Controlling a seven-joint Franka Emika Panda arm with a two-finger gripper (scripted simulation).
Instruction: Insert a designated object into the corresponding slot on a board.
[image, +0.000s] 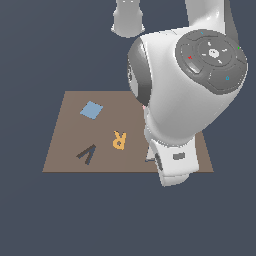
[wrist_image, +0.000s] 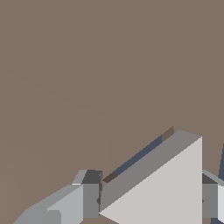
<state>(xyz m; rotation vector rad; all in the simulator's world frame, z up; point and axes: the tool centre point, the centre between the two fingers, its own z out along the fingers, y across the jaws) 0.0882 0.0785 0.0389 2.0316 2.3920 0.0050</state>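
Fingers (wrist_image: 90, 200) tight on grey triangle (wrist_image: 166, 192), low above navy slot (wrist_image: 140, 157).

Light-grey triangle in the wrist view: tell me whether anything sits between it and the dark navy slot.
Nothing visible does. The light-grey flat triangle sits between the tool's fingers, directly over the brown board. Strips of the dark navy triangular slot show along its edge, with no other piece there.

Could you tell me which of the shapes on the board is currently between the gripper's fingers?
The light-grey triangle: it sits between the gripper fingers, while the blue square and orange letter R lie free on the board.
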